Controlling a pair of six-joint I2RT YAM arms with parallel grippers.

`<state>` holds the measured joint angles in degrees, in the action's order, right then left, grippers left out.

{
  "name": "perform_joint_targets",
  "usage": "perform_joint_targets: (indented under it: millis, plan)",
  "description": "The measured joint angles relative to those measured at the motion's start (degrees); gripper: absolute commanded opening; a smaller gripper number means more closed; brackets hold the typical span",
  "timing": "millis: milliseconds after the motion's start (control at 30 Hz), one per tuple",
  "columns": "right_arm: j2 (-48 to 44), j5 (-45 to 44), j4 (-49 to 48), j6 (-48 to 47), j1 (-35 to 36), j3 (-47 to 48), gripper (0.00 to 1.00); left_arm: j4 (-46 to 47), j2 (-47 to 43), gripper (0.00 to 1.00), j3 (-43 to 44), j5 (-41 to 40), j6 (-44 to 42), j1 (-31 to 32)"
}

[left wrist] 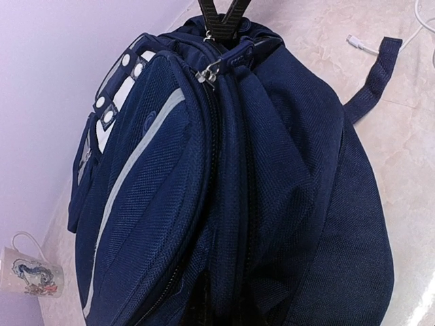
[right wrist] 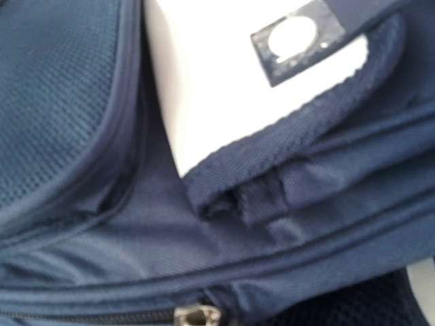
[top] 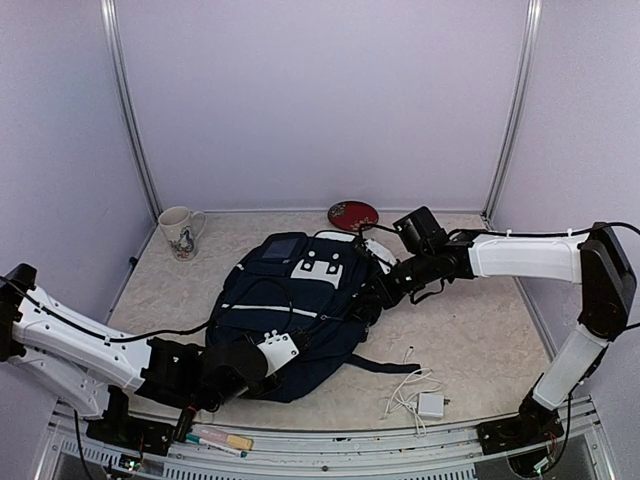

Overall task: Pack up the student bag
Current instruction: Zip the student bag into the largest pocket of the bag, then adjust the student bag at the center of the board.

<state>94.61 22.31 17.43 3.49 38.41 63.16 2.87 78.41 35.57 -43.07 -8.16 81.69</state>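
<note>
The student bag (top: 300,300) lies flat mid-table, dark navy with a white top patch (right wrist: 217,75) and a thin pale stripe (left wrist: 129,176). My left gripper (top: 283,350) is pressed into the bag's near end, shut on its fabric. Its fingers are hidden in the left wrist view, where the student bag (left wrist: 272,204) fills the frame. My right gripper (top: 372,292) is shut on the bag's right edge. There its black fingers (left wrist: 221,27) pinch the fabric just above a silver zipper pull (left wrist: 209,73). The right wrist view shows only bag fabric and a zipper pull (right wrist: 197,316).
A white mug (top: 181,232) stands at the back left, and a red round dish (top: 352,214) sits behind the bag. A white charger with its cable (top: 428,403) lies front right. Pens (top: 215,441) lie along the front edge. A black strap (top: 385,365) trails off the bag.
</note>
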Motion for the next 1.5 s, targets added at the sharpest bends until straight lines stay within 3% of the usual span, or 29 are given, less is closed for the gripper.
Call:
perform_joint_targets:
  millis: [233, 567, 933, 967, 1067, 1133, 1267, 1500]
  plan:
    - [2.3, -1.5, 6.0, -3.1, 0.0, 5.9, 0.00, 0.8, 0.1, 0.00, 0.2, 0.0, 0.6, 0.0]
    - [0.9, 4.2, 3.4, -4.3, -2.1, 2.3, 0.00, 1.7, 3.7, 0.00, 1.4, -0.4, 0.6, 1.1]
    - [-0.2, 0.1, 4.1, -4.3, -2.2, 1.1, 0.00, 2.1, 5.4, 0.00, 3.2, 0.6, 0.6, 1.4]
    - [0.0, 0.2, 4.1, -4.3, -2.2, 1.1, 0.03, 2.1, 5.4, 0.00, 3.2, 0.7, 0.6, 1.4]
    - [0.7, 1.2, 4.0, -4.3, -2.2, 1.0, 0.38, 1.6, 5.4, 0.00, 3.2, 0.8, 0.6, 1.3]
    - [0.5, 0.3, 1.9, -4.2, -3.1, 0.4, 0.51, 0.0, 5.4, 0.00, 3.2, 0.8, 0.8, 1.6]
    - [-3.1, 0.5, -4.8, -3.2, -9.2, -4.2, 0.60, -2.1, 6.4, 0.00, 3.6, 1.1, 1.0, 3.1]
    - [-15.6, 4.9, -10.1, 0.3, -9.6, -9.3, 0.59, -3.1, 16.3, 0.00, 12.4, 1.8, 1.7, 1.9]
